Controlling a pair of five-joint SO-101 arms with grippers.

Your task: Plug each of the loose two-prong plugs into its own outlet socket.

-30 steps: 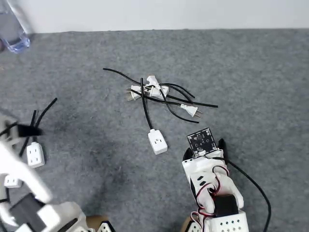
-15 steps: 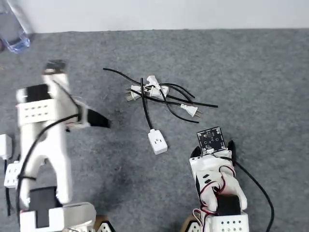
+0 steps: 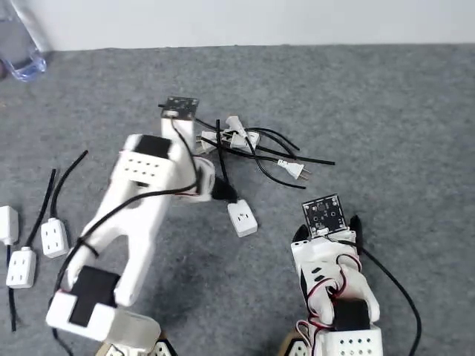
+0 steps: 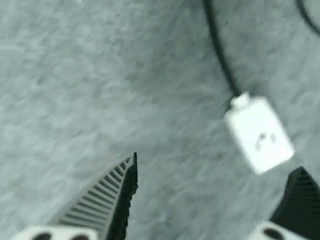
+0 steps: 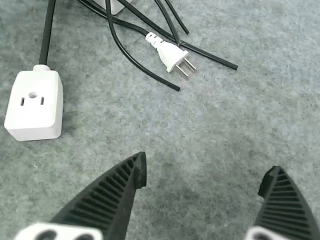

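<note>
While left gripper (image 4: pixel 215 172) and right gripper (image 5: pixel 207 167) gape, boxy white socket (image 4: pixel 258 134), fuzzy grey carpet (image 4: pixel 100 75)

Left arm (image 3: pixel 126 245) is stretched out from its base, angled forward and inward toward the right arm (image 3: pixel 334 289), with the wrist pitched down. Left gripper (image 4: pixel 215 167) points downward, jaws wide apart, gripping nothing. Right arm is folded in close over its own base, forearm foreshortened in the high view. Right gripper (image 5: pixel 207 167) aims down and forward, jaws spread wide, unloaded.
</note>
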